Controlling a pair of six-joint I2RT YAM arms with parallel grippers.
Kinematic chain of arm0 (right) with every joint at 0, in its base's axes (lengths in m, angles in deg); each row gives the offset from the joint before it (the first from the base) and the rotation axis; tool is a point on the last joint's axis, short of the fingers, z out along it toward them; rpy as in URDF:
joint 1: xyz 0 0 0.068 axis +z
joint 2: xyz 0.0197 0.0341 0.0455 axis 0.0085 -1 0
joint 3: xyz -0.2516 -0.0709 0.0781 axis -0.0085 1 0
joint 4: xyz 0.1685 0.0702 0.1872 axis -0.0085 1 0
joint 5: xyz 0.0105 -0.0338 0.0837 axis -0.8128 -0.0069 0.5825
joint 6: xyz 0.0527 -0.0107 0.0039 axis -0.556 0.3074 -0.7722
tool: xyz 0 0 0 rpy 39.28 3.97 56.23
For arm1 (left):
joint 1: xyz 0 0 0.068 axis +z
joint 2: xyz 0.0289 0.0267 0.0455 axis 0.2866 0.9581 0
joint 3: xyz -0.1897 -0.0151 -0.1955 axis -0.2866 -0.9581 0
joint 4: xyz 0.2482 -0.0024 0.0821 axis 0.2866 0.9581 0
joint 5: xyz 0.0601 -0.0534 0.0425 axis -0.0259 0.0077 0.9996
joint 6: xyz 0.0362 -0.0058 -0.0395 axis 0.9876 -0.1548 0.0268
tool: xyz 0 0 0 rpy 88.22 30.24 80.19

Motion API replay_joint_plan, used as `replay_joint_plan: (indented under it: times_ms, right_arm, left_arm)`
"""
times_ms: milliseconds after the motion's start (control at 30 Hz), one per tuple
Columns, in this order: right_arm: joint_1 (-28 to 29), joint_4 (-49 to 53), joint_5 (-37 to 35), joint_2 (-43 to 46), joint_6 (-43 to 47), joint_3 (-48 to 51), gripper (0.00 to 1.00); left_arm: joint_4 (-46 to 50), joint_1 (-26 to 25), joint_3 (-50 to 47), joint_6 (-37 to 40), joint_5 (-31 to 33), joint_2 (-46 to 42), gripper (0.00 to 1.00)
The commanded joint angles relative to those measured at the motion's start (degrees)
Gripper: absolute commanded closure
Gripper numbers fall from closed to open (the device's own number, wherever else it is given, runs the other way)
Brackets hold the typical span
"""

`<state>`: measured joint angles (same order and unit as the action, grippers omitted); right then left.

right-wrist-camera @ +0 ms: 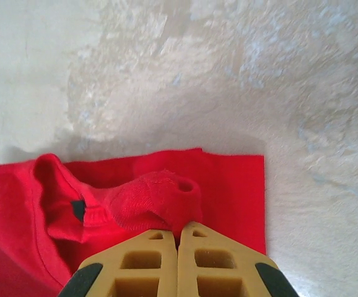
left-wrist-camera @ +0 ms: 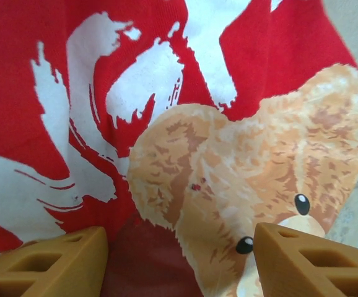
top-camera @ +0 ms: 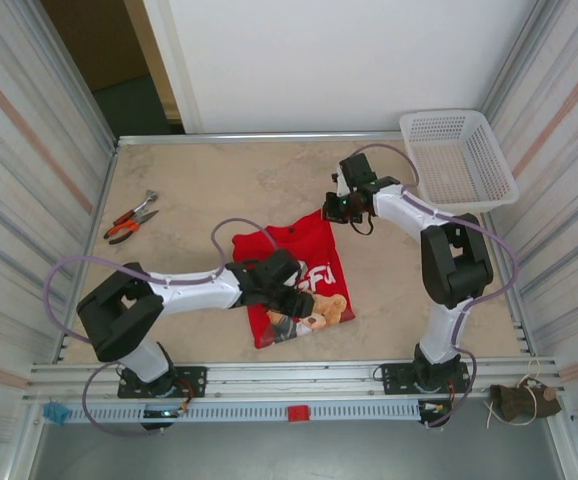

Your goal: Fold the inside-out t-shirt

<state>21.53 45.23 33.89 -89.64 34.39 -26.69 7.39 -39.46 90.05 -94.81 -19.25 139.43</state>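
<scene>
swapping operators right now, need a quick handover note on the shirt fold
The left gripper is open above the bear print, gripping nothing.
The right gripper is shut on a pinch of the t-shirt at its far edge, beside the collar.
The t-shirt lies mid-table, rumpled, print side up.
Done: far edge gripped.
Left: no neat fold yet; carry that edge over, then flatten.

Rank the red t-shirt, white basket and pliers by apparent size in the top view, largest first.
1-2. red t-shirt and white basket: they look about alike, so not ranked.
3. pliers: clearly smallest.
</scene>
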Motion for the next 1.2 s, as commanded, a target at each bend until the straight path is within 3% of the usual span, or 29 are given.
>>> replay_joint_plan:
  times_ms: [0, 67, 100, 167, 267, 333, 433, 567, 667, 867, 1067, 1167]
  right_arm:
    - [-1.32, -1.33, -1.35, -1.47, -3.15, -4.12, 1.00]
    - [-1.87, 0.40, -1.07, -3.01, -3.43, -6.11, 0.66]
    - [-1.95, 1.05, -1.19, -1.98, -3.31, -5.45, 0.54]
    - [-1.83, 1.24, -2.25, 2.59, -3.56, -1.16, 0.47]
    - [-1.27, 2.13, -2.54, 12.47, -5.68, 8.53, 0.47]
    - [0.18, 3.46, -3.94, 18.30, -7.34, 14.63, 0.48]
    - [5.85, 5.20, -7.97, 26.85, -10.11, 23.99, 0.48]
    - [13.59, 5.72, -12.36, 32.80, -16.18, 33.68, 0.48]
    - [17.93, 3.18, -14.05, 32.96, -20.76, 39.11, 0.49]
    - [23.72, 3.10, -21.42, 30.53, -27.26, 42.78, 0.57]
    - [27.44, 7.06, -27.49, 31.07, -35.86, 45.56, 0.71]
    - [29.14, 7.55, -28.36, 34.36, -41.67, 48.61, 0.72]
  left_arm:
    - [1.46, -0.20, -0.01, 3.24, -3.11, 1.43, 0.37]
    - [2.47, -0.18, 0.73, 4.18, -3.27, 1.38, 0.37]
    - [2.89, -0.21, 1.30, 4.50, -3.26, 0.67, 0.37]
    - [3.63, -0.05, 2.98, 4.83, -2.73, -1.45, 0.36]
    - [4.48, 1.13, 5.00, 3.00, -2.02, -6.20, 0.34]
    - [6.16, 1.94, 4.99, -0.31, 1.83, -9.83, 0.33]
    - [11.37, 4.07, 2.20, -6.64, 6.55, -15.10, 0.33]
    - [8.57, 8.51, -6.33, -9.11, 5.49, -20.72, 0.30]
    - [2.00, 15.44, -9.93, -8.46, 2.56, -20.72, 0.30]
    - [-6.78, 23.06, -3.19, -2.51, -0.57, -10.23, 0.27]
    - [-6.21, 26.80, 8.75, 0.75, -3.64, 5.86, 0.28]
    - [-5.20, 28.05, 13.54, 2.83, -3.96, 11.79, 0.28]
